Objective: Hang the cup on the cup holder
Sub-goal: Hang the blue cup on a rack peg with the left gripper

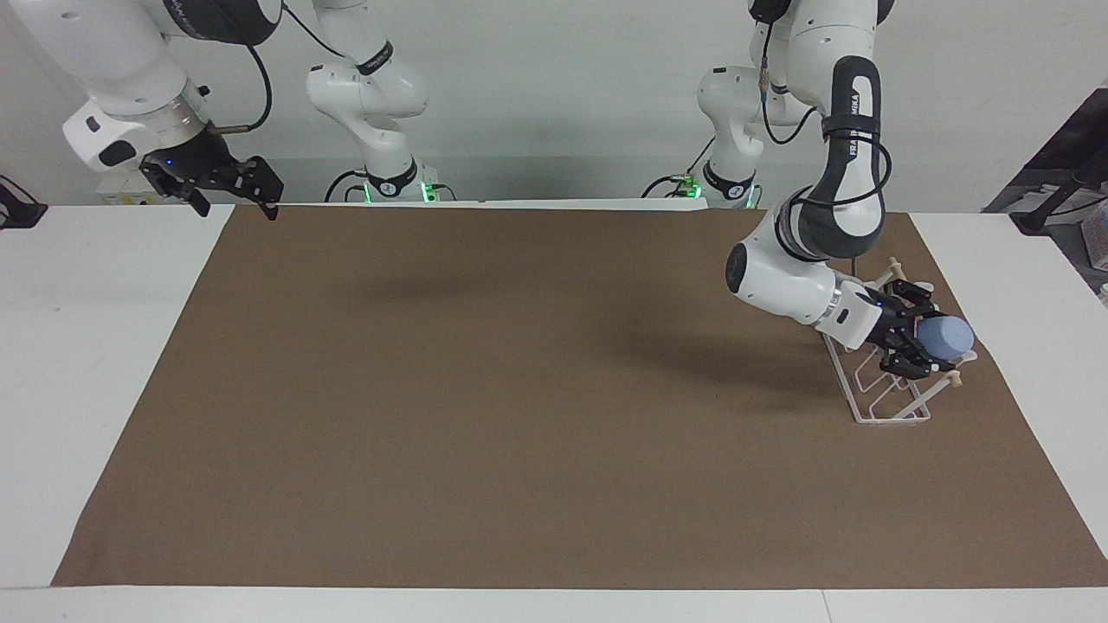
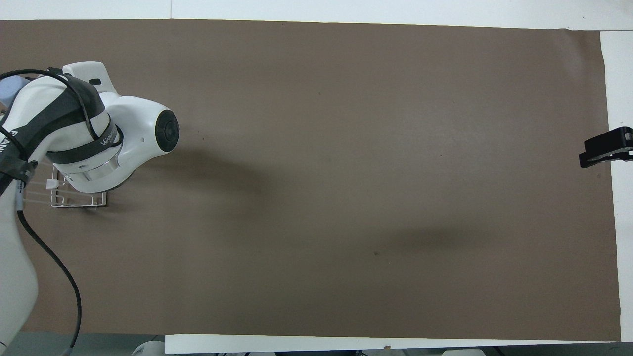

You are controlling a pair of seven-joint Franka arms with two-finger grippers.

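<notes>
While the left arm bent low over the left arm's end of the bench [image 1: 112,346], its left pincer [image 1: 919,339] was clenched round the small light-blue plastic tumbler [image 1: 945,337], a plain matte cup with no handle. The cup lay tilted on its side in that grip, its closed narrower base pointing away from the arm's wrist, and it sat right at the top of the white wire cup holder [image 1: 874,389], against the light wooden dowel [image 1: 894,268] that ran across the rack's top. Whether the cup's mouth had actually gone over one of the slanted wire prongs could not be told, since the black fingers covered that spot. The rack stood on its rectangular base on the brown paper sheet [image 1: 519,389] that covered most of the bench.

From overhead the left arm's white and black links hid nearly all of this; only a corner of the rack's base [image 2: 79,201] and a sliver of the blue cup [image 2: 10,90] showed at the picture's edge.

The right arm waited, its right pincer [image 1: 232,192] hanging released above the middle of the brown sheet's edge at the right arm's end, holding nothing.
</notes>
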